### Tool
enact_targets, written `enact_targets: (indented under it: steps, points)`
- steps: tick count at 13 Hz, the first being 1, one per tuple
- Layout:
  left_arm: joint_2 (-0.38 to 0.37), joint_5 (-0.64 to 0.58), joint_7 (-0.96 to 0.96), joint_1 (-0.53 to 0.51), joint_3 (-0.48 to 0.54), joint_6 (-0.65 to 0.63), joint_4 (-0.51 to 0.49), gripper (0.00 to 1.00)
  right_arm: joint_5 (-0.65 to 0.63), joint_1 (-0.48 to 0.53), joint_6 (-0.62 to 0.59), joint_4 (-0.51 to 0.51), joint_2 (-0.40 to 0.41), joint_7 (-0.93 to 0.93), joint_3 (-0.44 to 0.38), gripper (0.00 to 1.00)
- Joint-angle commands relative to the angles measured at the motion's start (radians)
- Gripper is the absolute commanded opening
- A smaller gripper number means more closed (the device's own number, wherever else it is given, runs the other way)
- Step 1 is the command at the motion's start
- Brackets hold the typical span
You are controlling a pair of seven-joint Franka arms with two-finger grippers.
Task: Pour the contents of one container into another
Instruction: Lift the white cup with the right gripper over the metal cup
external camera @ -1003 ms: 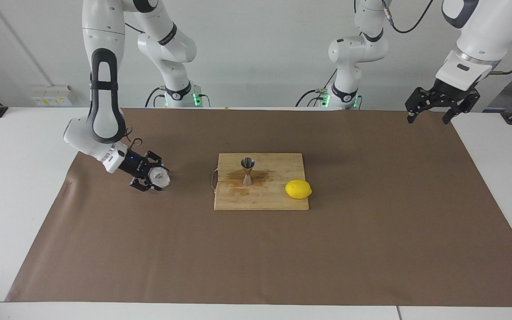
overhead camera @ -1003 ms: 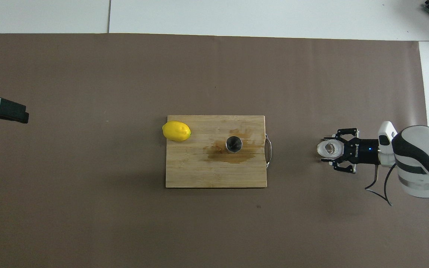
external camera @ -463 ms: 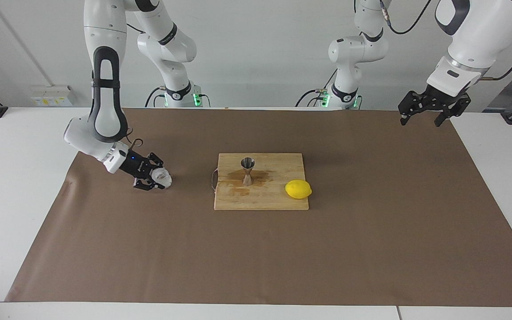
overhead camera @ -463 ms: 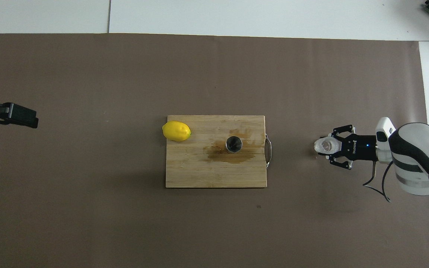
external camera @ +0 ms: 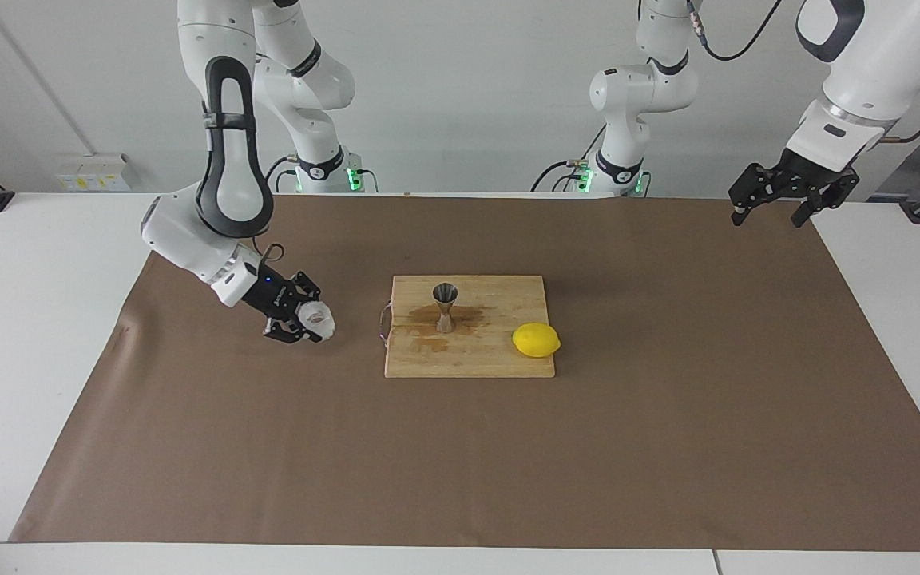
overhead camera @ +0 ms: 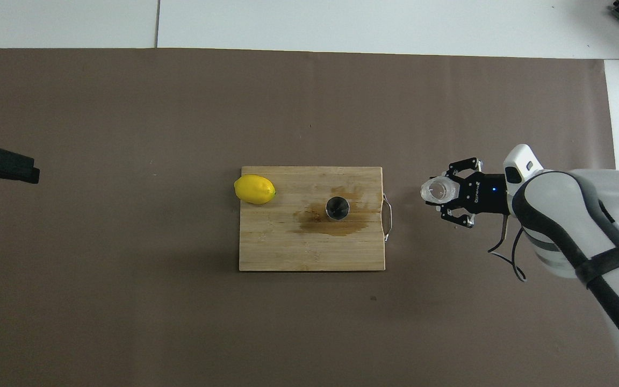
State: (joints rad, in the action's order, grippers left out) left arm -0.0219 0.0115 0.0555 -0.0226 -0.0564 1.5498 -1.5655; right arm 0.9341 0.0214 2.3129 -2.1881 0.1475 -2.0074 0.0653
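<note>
Since a second ago my right gripper (external camera: 310, 323) has closed on the clear glass cup (external camera: 319, 322) and carried it along the brown paper toward the cutting board (external camera: 500, 359), and the right arm's elbow has swung up.

From the facing camera I see the cup clamped between the right gripper's fingers, low over the paper at about nine o'clock from the board and just short of its metal handle (external camera: 383, 320). The cup has left the paper. The steel jigger (external camera: 445, 307) stands upright on the board in a brown wet stain (external camera: 428, 343), and a lemon (external camera: 537, 340) lies at four o'clock from the jigger, on the board's corner toward the left arm's end. My left gripper (external camera: 771, 206) waits in the air over the paper's corner at that end, its fingers spread apart and holding nothing.

From the overhead camera the cup (overhead camera: 434, 191) shows its open mouth, gripped by the right gripper (overhead camera: 443, 194) at three o'clock from the jigger (overhead camera: 337, 208), just beside the board's handle (overhead camera: 388, 216). The lemon (overhead camera: 254, 189) sits at ten o'clock from the jigger on the board (overhead camera: 288, 252). Only the dark tip of the left gripper (overhead camera: 11, 165) enters at the frame's nine o'clock edge.
</note>
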Motion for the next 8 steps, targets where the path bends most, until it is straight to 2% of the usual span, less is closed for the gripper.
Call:
enact_targets:
  steps: [1,4,8]
  points:
    - [-0.019,0.005,0.030,-0.031,-0.029,0.007,-0.010,1.00,-0.101,-0.060,0.032,0.046,0.000,0.126,0.005,0.00]
    - [-0.007,-0.008,0.072,-0.034,-0.033,-0.034,0.025,1.00,-0.282,-0.119,0.033,0.106,0.000,0.322,0.007,0.00]
    - [0.000,-0.001,0.061,-0.028,-0.033,-0.033,0.022,1.00,-0.395,-0.190,0.033,0.139,0.000,0.475,0.007,0.00]
